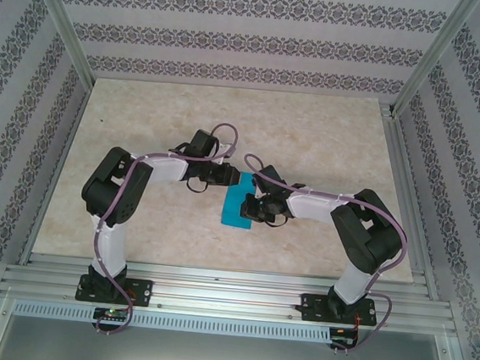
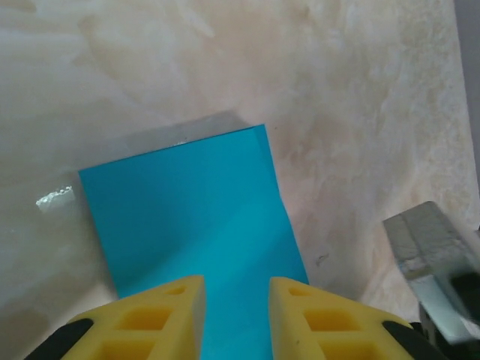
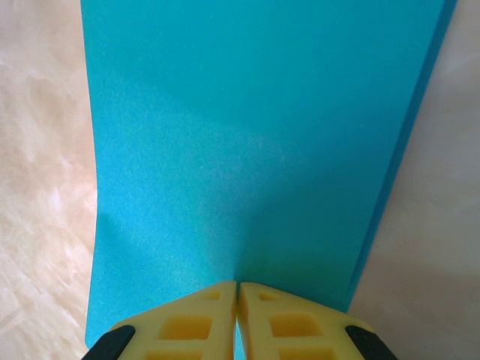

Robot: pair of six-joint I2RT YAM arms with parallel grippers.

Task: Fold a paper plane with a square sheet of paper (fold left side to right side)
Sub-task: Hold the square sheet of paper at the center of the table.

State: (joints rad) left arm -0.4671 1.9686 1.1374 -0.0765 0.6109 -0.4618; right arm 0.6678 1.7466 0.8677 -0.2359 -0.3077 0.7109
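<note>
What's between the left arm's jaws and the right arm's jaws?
The thin turquoise-blue sheet of paper; the top view shows it spanning that gap over the marbled beige table.

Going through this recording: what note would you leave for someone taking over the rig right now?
Left gripper: open, fingers apart over one edge of the paper.
Right gripper: shut, pressing down on the paper.
Paper: on the table between the arms, a narrow rectangle, apparently two layers.
Done: the first half fold looks made.
Left: press the crease, then all the plane folds.
</note>
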